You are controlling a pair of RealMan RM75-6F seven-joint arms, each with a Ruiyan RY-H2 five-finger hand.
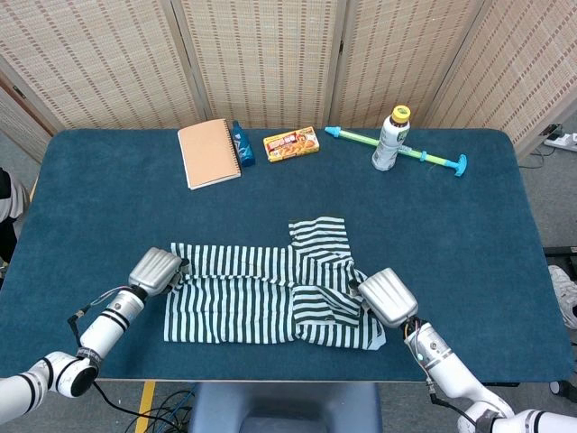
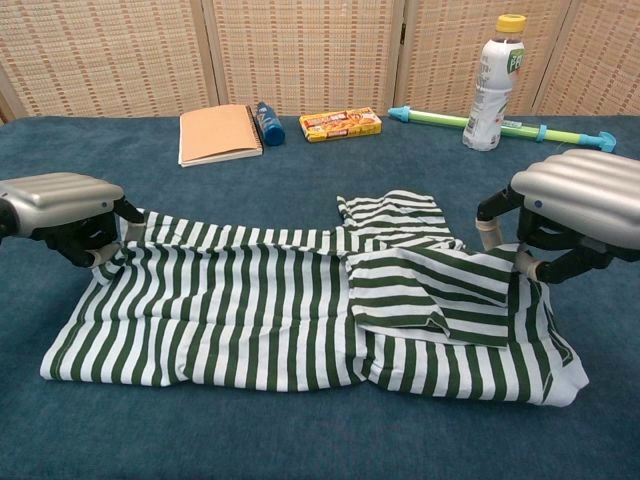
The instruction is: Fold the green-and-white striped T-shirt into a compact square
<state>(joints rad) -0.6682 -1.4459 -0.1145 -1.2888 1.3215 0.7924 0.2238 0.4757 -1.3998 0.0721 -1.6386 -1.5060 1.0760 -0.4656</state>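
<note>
Even, bright, diffuse light is falling from above in both views; shadows are lying soft and short beneath the left hand and the right hand, whose silver backs are catching mild glare; focus is holding sharp throughout; the chest view is bowing slightly at its edges.

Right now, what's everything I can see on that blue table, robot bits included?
T-shirt: one, green-and-white striped, partly folded, near edge of the table.
Notebook: one, tan, far left.
Small blue item: one, beside the notebook; what it is, cannot tell.
Snack box: one, yellow-orange, far centre.
Bottle: one, white with yellow cap, upright, far right.
Long toy: one, green and blue, lying behind the bottle.
Left hand: silver, holds the shirt's left end.
Right hand: silver, holds the shirt's right end.
</note>
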